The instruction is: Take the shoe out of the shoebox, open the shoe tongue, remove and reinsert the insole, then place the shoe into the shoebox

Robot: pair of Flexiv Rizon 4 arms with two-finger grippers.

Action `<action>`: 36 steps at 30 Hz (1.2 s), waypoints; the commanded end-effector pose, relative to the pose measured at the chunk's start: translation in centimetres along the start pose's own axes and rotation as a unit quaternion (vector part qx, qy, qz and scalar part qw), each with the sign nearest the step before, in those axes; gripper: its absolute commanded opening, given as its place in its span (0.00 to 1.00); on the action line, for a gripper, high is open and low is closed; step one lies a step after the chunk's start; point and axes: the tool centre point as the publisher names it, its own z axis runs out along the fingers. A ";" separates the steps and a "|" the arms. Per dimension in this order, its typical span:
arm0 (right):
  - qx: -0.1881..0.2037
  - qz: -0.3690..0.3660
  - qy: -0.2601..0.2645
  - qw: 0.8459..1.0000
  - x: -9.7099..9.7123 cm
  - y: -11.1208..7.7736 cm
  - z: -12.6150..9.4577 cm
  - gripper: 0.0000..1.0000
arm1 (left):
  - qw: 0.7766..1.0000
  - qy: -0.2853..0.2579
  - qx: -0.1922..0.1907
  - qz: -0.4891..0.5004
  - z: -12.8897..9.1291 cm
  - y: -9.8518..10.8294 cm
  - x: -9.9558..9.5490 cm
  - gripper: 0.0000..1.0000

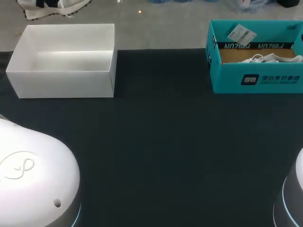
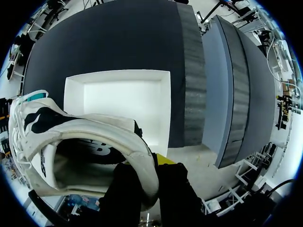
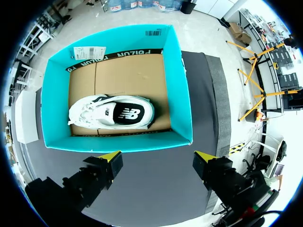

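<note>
My left gripper [image 2: 150, 164] is shut on the heel collar of a white and black shoe [image 2: 71, 142]. The shoe hangs above and just beyond the far wall of an empty white box [image 2: 123, 101]. In the head view only part of this shoe [image 1: 52, 7] shows, behind the white box [image 1: 64, 61]. A second white and black shoe [image 3: 111, 114] stands on its sole in the teal shoebox [image 3: 177, 94] at the back right [image 1: 255, 78]. My right gripper [image 3: 157, 158] hangs open above the near wall of that shoebox, holding nothing.
A dark mat [image 1: 161, 142] covers the table between the two boxes. A paper tag [image 1: 241, 34] lies against the teal shoebox's far wall. My arms' white housings show at the near left [image 1: 33, 175] and near right [image 1: 293, 198].
</note>
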 end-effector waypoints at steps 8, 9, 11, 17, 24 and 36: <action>-0.002 0.001 0.000 1.000 0.0 -0.1 0.0 1.00 | 0.996 0.069 -0.060 -0.022 -3.2 -7.0 -6.8 0.00; -0.002 0.001 0.000 1.000 0.0 -0.1 0.0 1.00 | 0.995 0.078 -0.063 -0.020 -3.4 -7.6 -7.4 0.00; -0.002 0.001 0.000 1.000 0.0 -0.1 0.0 1.00 | 0.994 0.087 -0.065 -0.027 -3.9 -8.9 -8.3 0.00; -0.002 0.001 0.000 1.000 0.0 -0.1 0.0 1.00 | 0.990 0.100 -0.080 -0.054 -5.3 -12.5 -9.9 0.00; -0.002 0.001 0.000 1.000 0.0 -0.1 0.0 1.00 | 0.983 0.137 -0.098 -0.068 -5.6 -16.6 -13.2 0.00; -0.002 0.001 0.000 1.000 0.0 -0.1 0.0 1.00 | 0.985 0.139 -0.091 -0.056 -5.2 -17.5 -14.1 0.00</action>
